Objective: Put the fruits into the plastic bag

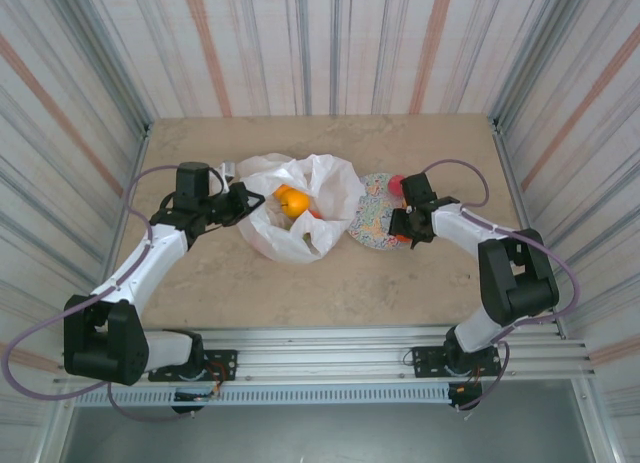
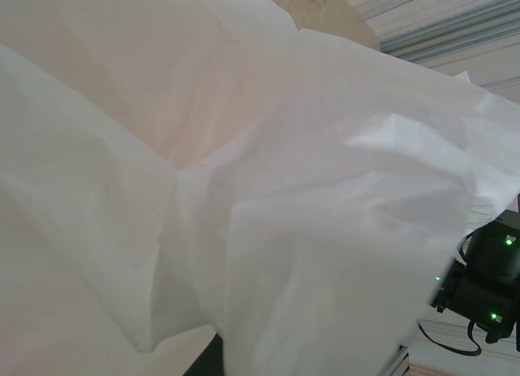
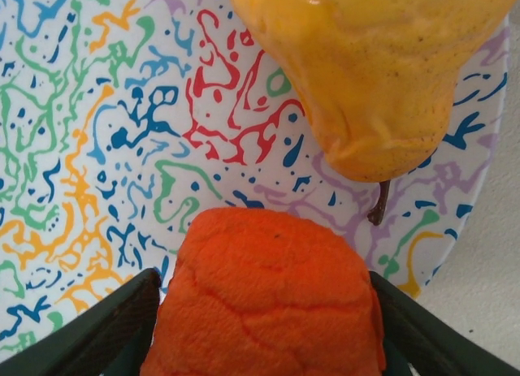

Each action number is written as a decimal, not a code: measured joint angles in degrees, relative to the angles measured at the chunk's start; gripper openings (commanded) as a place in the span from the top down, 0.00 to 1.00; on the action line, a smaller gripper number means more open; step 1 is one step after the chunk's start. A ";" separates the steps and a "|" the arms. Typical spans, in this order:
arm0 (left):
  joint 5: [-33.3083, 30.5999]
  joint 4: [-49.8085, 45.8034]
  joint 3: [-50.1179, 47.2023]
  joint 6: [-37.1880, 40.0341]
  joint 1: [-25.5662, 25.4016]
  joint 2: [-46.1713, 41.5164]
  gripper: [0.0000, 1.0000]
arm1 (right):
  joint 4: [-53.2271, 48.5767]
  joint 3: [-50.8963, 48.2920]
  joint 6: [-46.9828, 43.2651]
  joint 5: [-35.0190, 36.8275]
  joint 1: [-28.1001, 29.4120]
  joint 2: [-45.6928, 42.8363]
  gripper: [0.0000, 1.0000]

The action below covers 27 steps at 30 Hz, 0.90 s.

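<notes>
The white plastic bag lies open mid-table, with a yellow-orange fruit and a red one inside. My left gripper is shut on the bag's left rim, and the bag's wrinkled film hides its jaws in the left wrist view. My right gripper is down on the patterned plate, its fingers closing around a soft orange fruit. Just beyond lies a yellow pear-shaped fruit. A red fruit sits at the plate's far edge.
The plate touches the bag's right side. Striped walls close in the beige table on three sides. A metal rail runs along the near edge by the arm bases. A black unit with green lights shows beyond the bag.
</notes>
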 measured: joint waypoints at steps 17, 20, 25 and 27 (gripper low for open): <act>0.00 0.00 0.00 -0.02 0.00 0.02 1.00 | 0.52 0.17 -0.42 -6.99 0.68 -9.77 0.50; 0.00 0.00 0.00 0.00 0.02 0.04 1.00 | 1.44 1.20 -0.59 -8.96 3.65 -13.35 0.49; -0.02 0.00 0.00 0.00 0.00 0.02 1.00 | 4.52 4.44 -0.83 -10.86 9.97 -15.50 0.49; -0.02 0.00 0.00 0.00 0.00 0.04 1.00 | 5.73 5.99 -0.85 -11.82 11.45 -15.21 0.49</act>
